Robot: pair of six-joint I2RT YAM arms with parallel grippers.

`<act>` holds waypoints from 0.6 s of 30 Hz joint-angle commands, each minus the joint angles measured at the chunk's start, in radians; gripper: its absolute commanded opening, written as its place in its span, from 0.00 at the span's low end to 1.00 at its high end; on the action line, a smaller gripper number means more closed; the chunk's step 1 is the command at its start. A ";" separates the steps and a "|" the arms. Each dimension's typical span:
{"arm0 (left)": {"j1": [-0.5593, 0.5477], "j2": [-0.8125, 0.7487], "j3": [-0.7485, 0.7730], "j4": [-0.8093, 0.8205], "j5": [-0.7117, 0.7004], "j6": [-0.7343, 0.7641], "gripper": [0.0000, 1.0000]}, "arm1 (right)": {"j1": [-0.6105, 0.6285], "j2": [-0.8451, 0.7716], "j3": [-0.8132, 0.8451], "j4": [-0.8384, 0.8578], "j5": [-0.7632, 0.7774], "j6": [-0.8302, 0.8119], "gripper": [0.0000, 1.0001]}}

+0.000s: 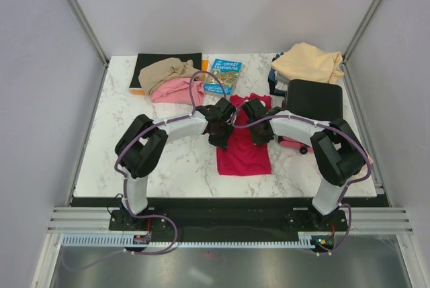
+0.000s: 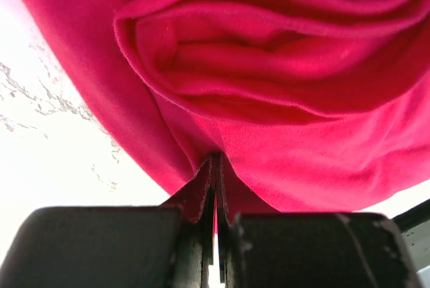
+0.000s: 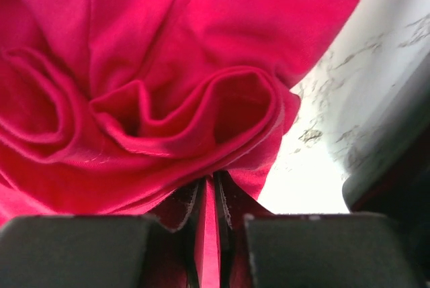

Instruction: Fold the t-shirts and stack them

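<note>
From above, a crimson t-shirt (image 1: 243, 157) lies at centre frame with the left gripper (image 1: 220, 129) and right gripper (image 1: 256, 127) towards its left and right sides, about midway down; the left wrist view, then the right, shows jaws clenched on bunched red cloth (light, limp, likely best held by hem corners).

The counter (image 1: 175, 167) is white marble with grey veins, walled in by pale panels. In its far left corner lies a flat black mat (image 1: 169, 59), with an orange edge (image 1: 136, 91) peeking out at its near left corner. Just right of the mat a blue book (image 1: 223, 76) lies cover up, slightly tilted. By the right edge sits a rounded black box (image 1: 314, 99). Just in front of it is something pink (image 1: 293, 144), mostly hidden, which I cannot make out.
</note>
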 commanded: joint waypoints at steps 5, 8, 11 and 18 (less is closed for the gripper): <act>-0.025 -0.030 -0.131 -0.025 -0.080 -0.017 0.02 | -0.027 0.016 0.027 0.088 0.051 0.011 0.14; -0.023 -0.042 -0.146 -0.033 -0.104 -0.031 0.02 | -0.029 0.016 0.009 0.086 0.034 0.015 0.13; -0.023 -0.055 -0.151 -0.045 -0.128 -0.043 0.02 | -0.027 0.004 -0.015 0.092 0.038 0.017 0.14; -0.019 -0.084 -0.166 -0.087 -0.189 -0.058 0.02 | -0.030 -0.004 -0.028 0.094 0.051 0.001 0.14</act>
